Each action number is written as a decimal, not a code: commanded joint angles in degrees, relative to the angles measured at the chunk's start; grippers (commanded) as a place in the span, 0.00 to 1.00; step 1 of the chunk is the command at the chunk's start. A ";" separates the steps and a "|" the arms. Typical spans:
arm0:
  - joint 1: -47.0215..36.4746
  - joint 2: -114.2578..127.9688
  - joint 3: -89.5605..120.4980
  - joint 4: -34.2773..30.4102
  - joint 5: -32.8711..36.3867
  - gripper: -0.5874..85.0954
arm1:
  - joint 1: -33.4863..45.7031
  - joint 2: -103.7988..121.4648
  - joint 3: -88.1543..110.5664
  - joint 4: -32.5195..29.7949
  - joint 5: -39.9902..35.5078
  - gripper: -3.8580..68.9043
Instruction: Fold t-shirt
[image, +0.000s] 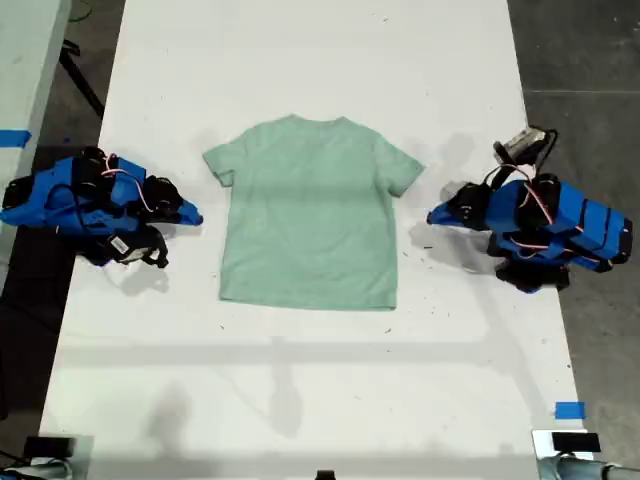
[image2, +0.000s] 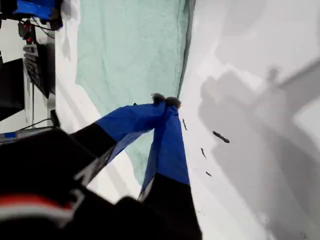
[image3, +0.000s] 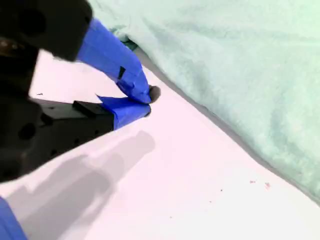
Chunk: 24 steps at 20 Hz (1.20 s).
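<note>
The pale mint-green t-shirt (image: 310, 210) lies spread flat in the middle of the white table (image: 320, 60), with its neck toward the far edge and both sleeves out. My first gripper (image: 432, 215) rests on the table at the exterior view's right, shut and holding nothing. Its tips (image2: 165, 101) sit just beside the t-shirt's (image2: 130, 45) side edge. My second gripper (image: 198, 217) lies at the exterior view's left, also shut and holding nothing. It (image3: 150, 100) stays a short way from the t-shirt's (image3: 240, 60) edge. No label shows on the t-shirt.
Small black marks (image: 425, 245) dot the table near my first gripper. Blue tape (image: 569, 410) sits near the front corner at the exterior view's right. More tape (image: 14, 138) lies off the table at that view's left. Dark floor borders both long sides.
</note>
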 joint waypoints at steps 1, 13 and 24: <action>-2.20 -14.15 -12.13 -4.13 2.90 0.01 | 0.88 -4.57 -7.56 -3.25 -2.99 0.04; -26.19 -52.12 -43.86 -4.39 25.40 0.01 | 16.26 -50.63 -46.14 -1.23 -23.12 0.04; -38.67 -66.88 -60.21 1.58 35.16 0.18 | 30.15 -77.26 -77.61 14.77 -39.73 0.23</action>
